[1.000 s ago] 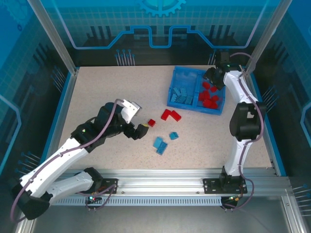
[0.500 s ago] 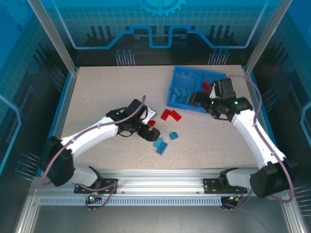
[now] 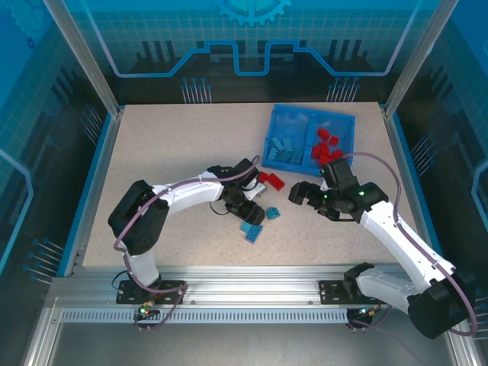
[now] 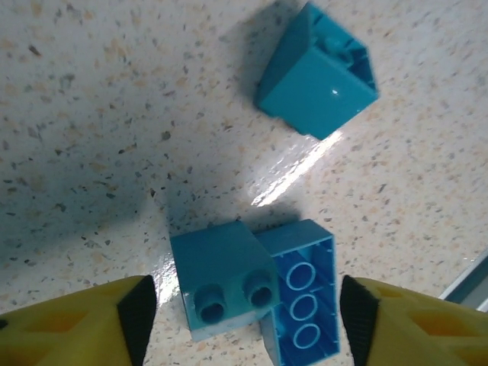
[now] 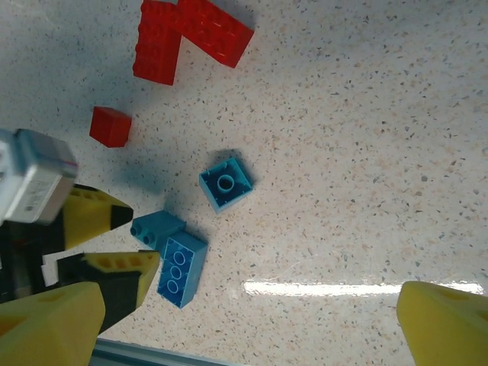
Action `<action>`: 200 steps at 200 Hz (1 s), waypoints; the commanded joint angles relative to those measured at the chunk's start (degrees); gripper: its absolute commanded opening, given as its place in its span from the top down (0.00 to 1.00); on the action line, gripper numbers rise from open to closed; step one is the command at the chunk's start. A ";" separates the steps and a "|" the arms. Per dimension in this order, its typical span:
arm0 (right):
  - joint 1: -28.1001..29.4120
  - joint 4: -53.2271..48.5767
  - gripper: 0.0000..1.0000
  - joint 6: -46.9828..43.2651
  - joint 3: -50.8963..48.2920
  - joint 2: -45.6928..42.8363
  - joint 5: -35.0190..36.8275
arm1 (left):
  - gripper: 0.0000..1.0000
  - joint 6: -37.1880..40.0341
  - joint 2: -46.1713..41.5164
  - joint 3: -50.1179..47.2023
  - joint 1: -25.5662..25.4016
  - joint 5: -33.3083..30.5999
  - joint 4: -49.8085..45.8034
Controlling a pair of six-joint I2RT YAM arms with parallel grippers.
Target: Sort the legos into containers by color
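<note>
Picking blue legos (image 4: 229, 278) off the worktop (image 4: 91, 114): left hand (image 4: 248, 309) spread open astride a touching pair, right hand (image 5: 248, 324) open, empty. Next, probably lowering and closing on one.

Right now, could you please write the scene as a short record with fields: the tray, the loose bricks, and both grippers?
tray: blue two-compartment tray, far right part of the table
left compartment: light blue bricks
right compartment: red bricks
loose red: two touching red bricks; one small red cube
loose blue: single blue brick; blue pair, touching each other
left gripper: open, over the blue pair
right gripper: open, empty, above the table
</note>
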 commanded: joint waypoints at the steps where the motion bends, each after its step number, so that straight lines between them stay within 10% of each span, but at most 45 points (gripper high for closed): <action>1: 0.62 -2.41 0.00 1.18 0.32 -0.73 1.85 | 0.37 -1.49 1.32 1.87 -0.11 -1.92 -2.25; 114: 2.50 -2.31 0.00 1.33 3.44 2.52 1.55 | 0.68 -2.21 1.81 2.26 0.24 -8.38 -1.57; 200: 5.49 3.43 0.00 7.30 5.07 -1.95 9.17 | 0.72 -5.75 3.26 31.76 0.88 -15.21 1.84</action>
